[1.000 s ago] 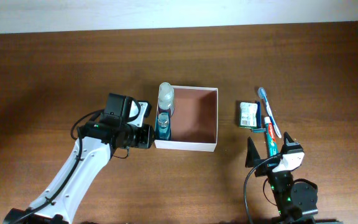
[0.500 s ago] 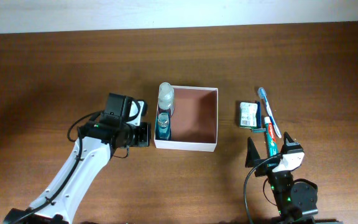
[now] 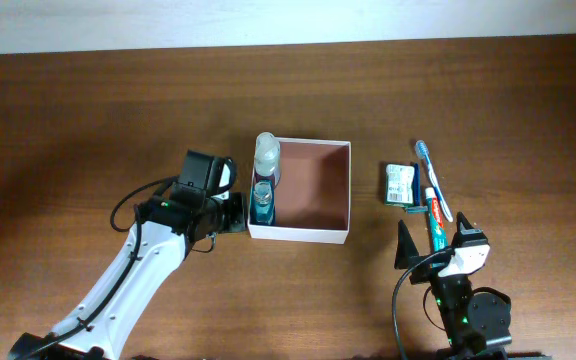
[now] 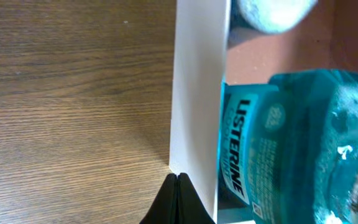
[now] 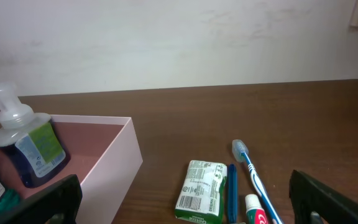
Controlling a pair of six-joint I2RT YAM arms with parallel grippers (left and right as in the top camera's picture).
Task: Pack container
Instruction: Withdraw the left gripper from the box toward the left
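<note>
White-walled and red-brown inside, the container [image 3: 301, 233] sits on the wooden table [image 3: 88, 120]. A blue mouthwash bottle [image 3: 262, 203] and a clear pump bottle [image 3: 267, 155] stand along its left wall. My left gripper [image 4: 177, 186] is pinched closed, empty, with its tips just outside that wall. My right gripper [image 5: 188, 199], well right of the container, gapes wide and holds nothing.
</note>
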